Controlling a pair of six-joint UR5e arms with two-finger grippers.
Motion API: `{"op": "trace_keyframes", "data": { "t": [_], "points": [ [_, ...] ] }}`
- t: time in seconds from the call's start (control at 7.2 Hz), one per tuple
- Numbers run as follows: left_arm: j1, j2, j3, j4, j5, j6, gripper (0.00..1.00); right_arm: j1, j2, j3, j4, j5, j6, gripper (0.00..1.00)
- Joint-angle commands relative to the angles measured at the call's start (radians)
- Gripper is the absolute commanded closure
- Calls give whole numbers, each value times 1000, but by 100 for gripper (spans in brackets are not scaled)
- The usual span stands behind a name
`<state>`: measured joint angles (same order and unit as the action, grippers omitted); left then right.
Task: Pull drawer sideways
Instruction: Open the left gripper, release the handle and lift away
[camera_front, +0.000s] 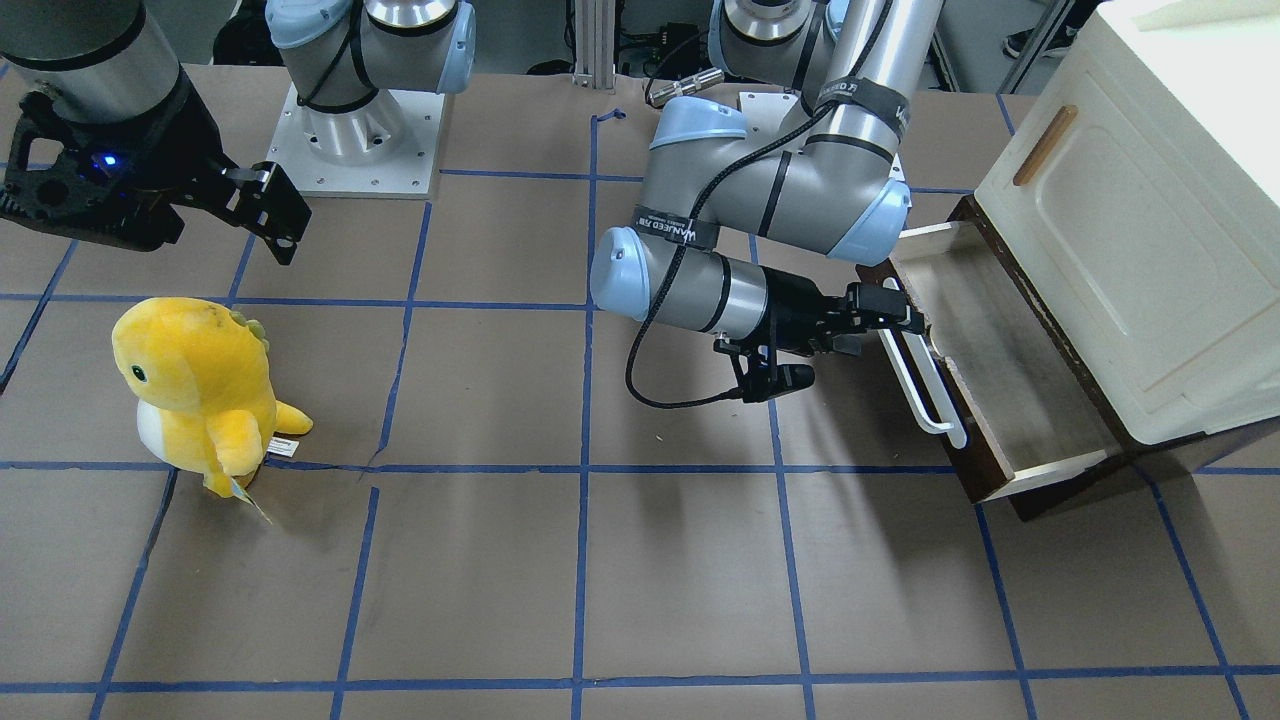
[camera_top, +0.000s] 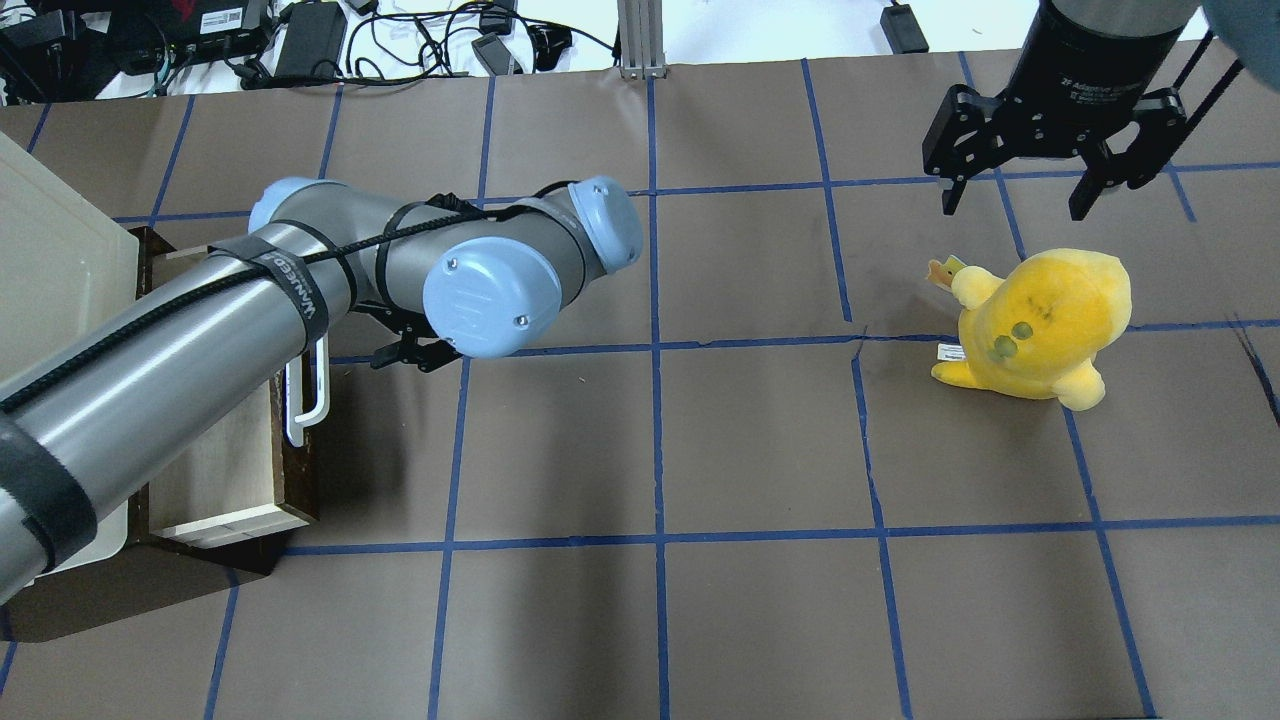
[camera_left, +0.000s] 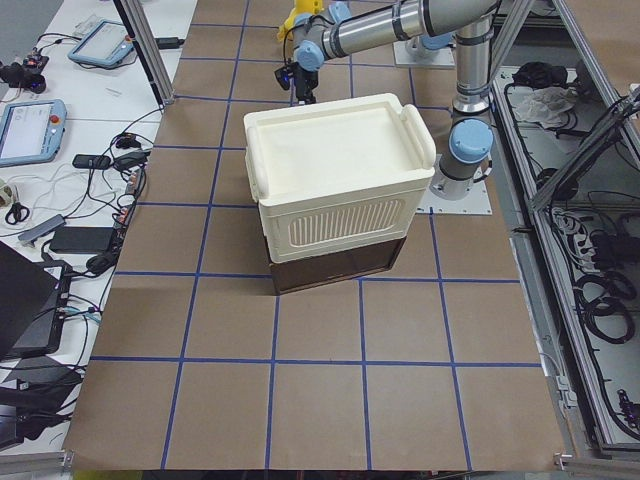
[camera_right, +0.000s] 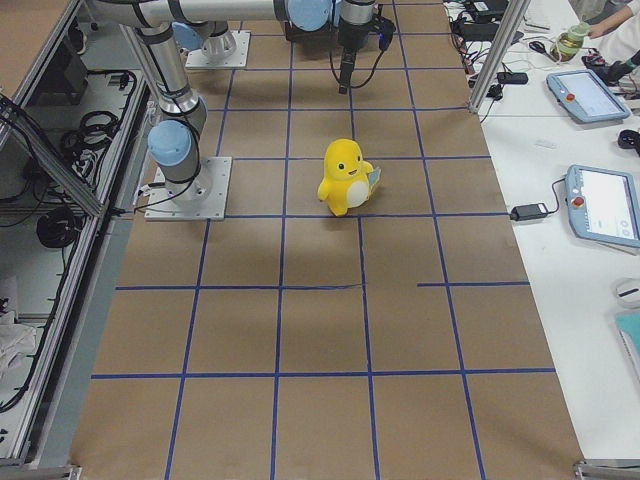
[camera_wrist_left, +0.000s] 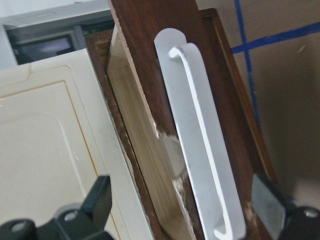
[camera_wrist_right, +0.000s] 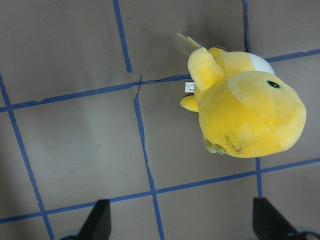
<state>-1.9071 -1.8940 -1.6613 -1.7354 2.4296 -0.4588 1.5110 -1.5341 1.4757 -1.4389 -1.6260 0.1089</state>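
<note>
The drawer (camera_front: 1010, 385) has a dark brown front and a long white bar handle (camera_front: 917, 378). It stands pulled out from under the cream cabinet (camera_front: 1130, 200), with its greyish inside showing. My left gripper (camera_front: 903, 312) is open at the far end of the handle. In the left wrist view its fingers (camera_wrist_left: 97, 200) stand wide apart, with the drawer front (camera_wrist_left: 150, 60) and handle (camera_wrist_left: 200, 140) between them, untouched. In the overhead view the arm hides this gripper; the drawer (camera_top: 235, 470) shows below it. My right gripper (camera_top: 1012, 205) is open and empty, high above the table.
A yellow plush toy (camera_front: 195, 385) stands on the brown paper table under my right gripper; it also shows in the right wrist view (camera_wrist_right: 245, 110). The cabinet has a panelled door with a small wooden handle (camera_front: 1044, 146). Blue tape lines grid the table.
</note>
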Motion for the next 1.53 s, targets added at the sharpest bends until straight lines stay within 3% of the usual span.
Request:
{"op": "trace_keyframes", "data": {
  "t": [0.0,0.42,0.56,0.69,1.39],
  "points": [
    [5,88,122,7,-317,133,0,0,0,0,0,0,0,0],
    [112,243,186,7,-660,247,0,0,0,0,0,0,0,0],
    [153,281,187,7,-722,303,0,0,0,0,0,0,0,0],
    [167,320,189,40,-772,343,0,0,0,0,0,0,0,0],
    [184,384,143,45,-832,383,0,0,0,0,0,0,0,0]
  ]
}}
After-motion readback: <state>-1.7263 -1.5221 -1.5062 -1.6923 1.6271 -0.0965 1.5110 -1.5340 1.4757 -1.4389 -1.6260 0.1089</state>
